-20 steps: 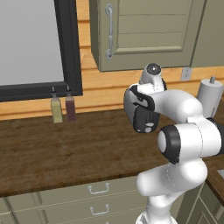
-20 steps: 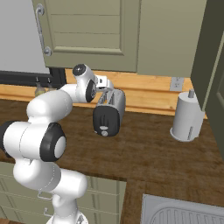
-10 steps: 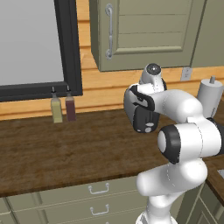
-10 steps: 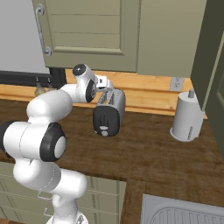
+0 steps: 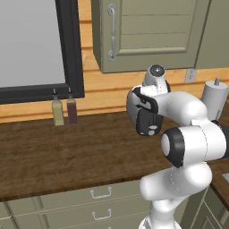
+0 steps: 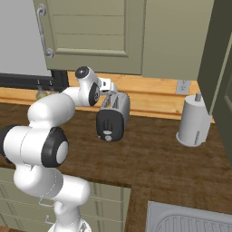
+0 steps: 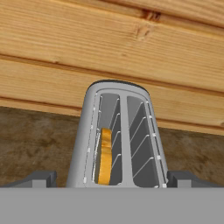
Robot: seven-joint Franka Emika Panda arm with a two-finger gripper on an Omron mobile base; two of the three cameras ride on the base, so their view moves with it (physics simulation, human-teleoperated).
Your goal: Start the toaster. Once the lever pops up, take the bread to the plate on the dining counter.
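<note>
Toaster on the counter against the back wall, bread in one slot, gripper above it.

The toaster (image 6: 112,118) stands on the counter (image 6: 154,158), its far end near the wall boards behind it. In the hand view the bread (image 7: 104,156) sits on edge in the slot at 9 o'clock of the toaster's middle bar. The gripper (image 7: 111,178) hangs over the near end, one fingertip (image 7: 38,178) at each side, apparently not touching. From the right base view, the upright cylinder (image 6: 194,121) stands at 3 o'clock of the toaster, well apart; a sink (image 6: 190,222) lies at 5 o'clock. From the left base view, two bottles (image 5: 63,109) stand together at 9 o'clock, under the window (image 5: 31,42), with the cabinet (image 5: 147,33) above.
</note>
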